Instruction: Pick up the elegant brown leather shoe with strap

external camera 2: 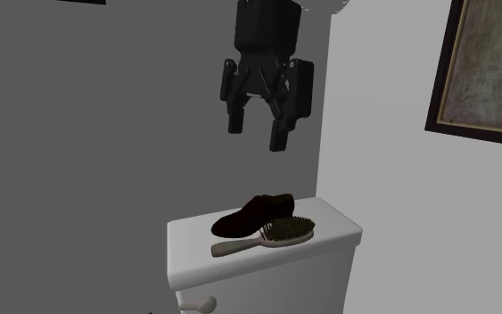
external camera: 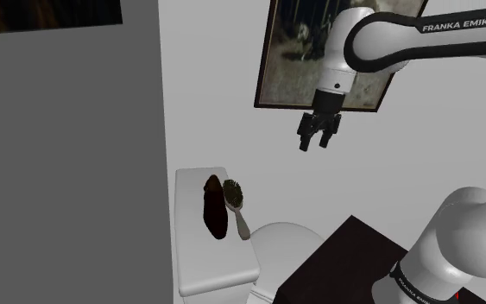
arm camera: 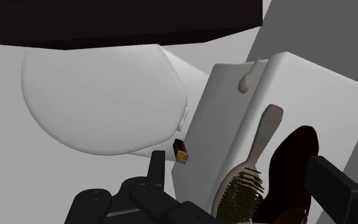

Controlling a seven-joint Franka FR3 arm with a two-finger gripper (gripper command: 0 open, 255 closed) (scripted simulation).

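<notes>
Shoulder view: slim, dark brown shoe point(external camera: 214, 208) lying beside a hairbrush point(external camera: 235, 200).

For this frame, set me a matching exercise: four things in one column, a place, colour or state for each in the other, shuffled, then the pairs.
1. shoe
2. hairbrush
3. gripper
4. framed picture

A. hangs on the wall
B. open, up in the air, holding nothing
C. dark brown, lying on the tank lid
D. pale handle, lying beside the shoe

Pairs: 1-C, 2-D, 3-B, 4-A.
</notes>
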